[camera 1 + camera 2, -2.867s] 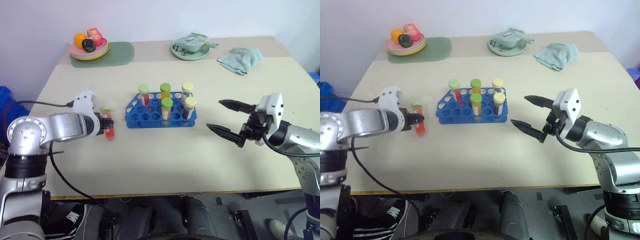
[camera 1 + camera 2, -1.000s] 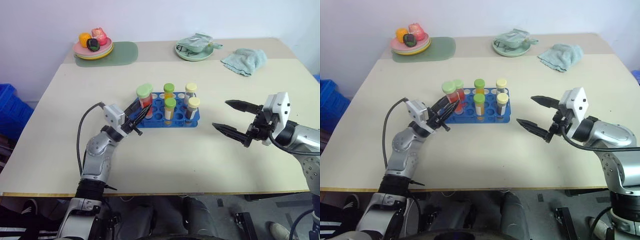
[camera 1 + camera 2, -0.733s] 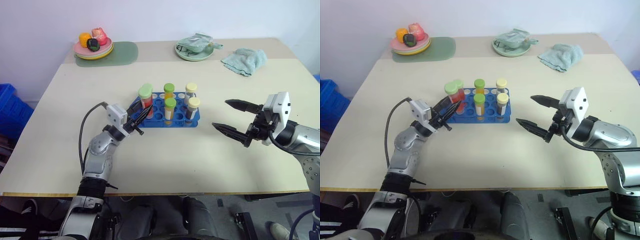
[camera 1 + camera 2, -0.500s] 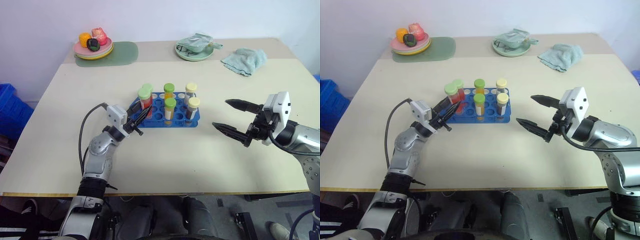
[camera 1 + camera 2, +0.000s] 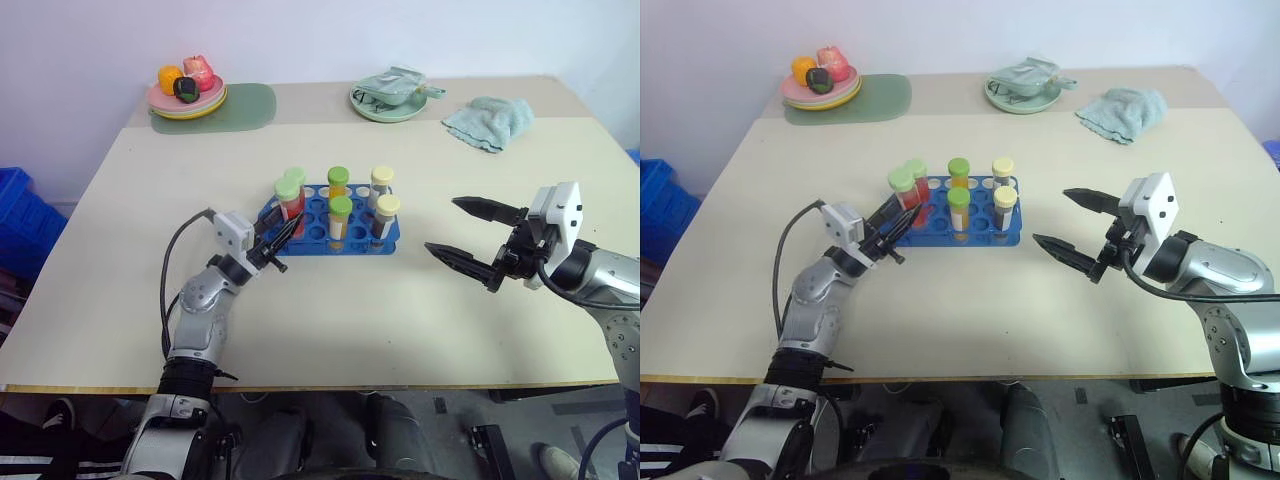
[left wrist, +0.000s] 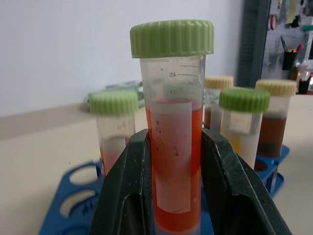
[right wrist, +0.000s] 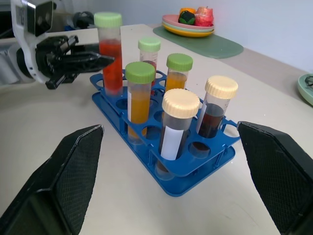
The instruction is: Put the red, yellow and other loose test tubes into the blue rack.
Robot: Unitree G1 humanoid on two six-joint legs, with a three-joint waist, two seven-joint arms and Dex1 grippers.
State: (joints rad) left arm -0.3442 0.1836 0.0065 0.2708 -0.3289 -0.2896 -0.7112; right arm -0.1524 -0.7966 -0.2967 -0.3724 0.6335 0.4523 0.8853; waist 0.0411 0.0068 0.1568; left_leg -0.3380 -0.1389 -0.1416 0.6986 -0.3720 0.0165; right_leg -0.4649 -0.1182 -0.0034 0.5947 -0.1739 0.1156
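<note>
Alignment of tube over hole decides the next move: the red-filled, green-capped test tube (image 6: 173,137) stands upright in the left gripper (image 5: 272,240), jaws pinching its lower half, at the blue rack's (image 7: 195,169) corner nearest the left arm, its base apparently entering a hole beside another red tube (image 6: 114,132). Further along the rack stand two orange-filled green-capped tubes (image 7: 139,98) and two dark cream-capped ones (image 7: 215,105). The right gripper (image 5: 478,240) hangs off the rack's opposite end, above the tabletop (image 5: 340,320), jaws spread wide, empty.

red tube (image 6: 173,161) upright, entering blue rack (image 5: 318,243)
</note>
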